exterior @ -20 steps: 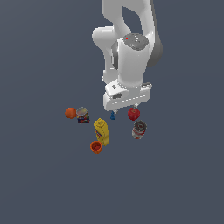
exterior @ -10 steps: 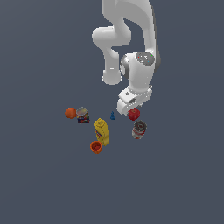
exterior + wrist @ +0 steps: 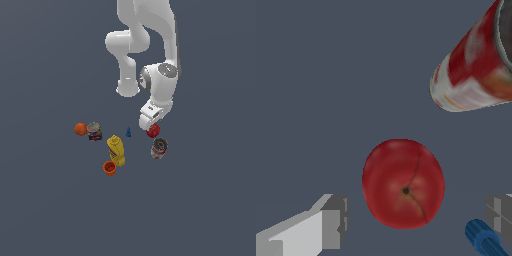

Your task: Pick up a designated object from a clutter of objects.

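Exterior view: my gripper (image 3: 149, 121) hangs low over the red apple (image 3: 153, 131), which sits toward the exterior view's right of the clutter, just beside a red can (image 3: 159, 148).

Wrist view: my fingers (image 3: 331, 222) stand apart, open, flanking the apple (image 3: 403, 183). It looks light, rigid, glossy and likely slippery; I judge its widest girth the best hold.

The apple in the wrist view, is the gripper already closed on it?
No, the apple sits between the gripper fingers with clear gaps on both sides.
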Controlling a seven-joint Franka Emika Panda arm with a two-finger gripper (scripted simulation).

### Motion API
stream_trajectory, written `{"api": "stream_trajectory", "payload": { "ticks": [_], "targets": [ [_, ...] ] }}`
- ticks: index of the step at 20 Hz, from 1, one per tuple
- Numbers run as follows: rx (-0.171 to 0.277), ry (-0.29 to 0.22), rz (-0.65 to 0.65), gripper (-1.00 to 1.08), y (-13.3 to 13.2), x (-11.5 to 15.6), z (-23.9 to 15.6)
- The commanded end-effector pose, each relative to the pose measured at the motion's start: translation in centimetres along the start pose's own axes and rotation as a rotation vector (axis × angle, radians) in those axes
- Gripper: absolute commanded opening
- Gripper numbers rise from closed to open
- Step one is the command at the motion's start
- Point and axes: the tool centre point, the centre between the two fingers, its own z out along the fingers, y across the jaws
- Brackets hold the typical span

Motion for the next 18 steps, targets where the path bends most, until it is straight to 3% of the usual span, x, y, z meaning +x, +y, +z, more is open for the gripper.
{"api": "stream_trajectory", "payload": {
  "ticks": [1, 8, 18],
  "targets": [
    [0.000, 0.001, -0.012, 1.00, -0.3, -0.1, 0.2],
    [0.001, 0.000, -0.009, 1.00, -0.3, -0.1, 0.8],
    [0.001, 0.001, -0.012, 1.00, -0.4, -0.2, 4.5]
  ]
}}
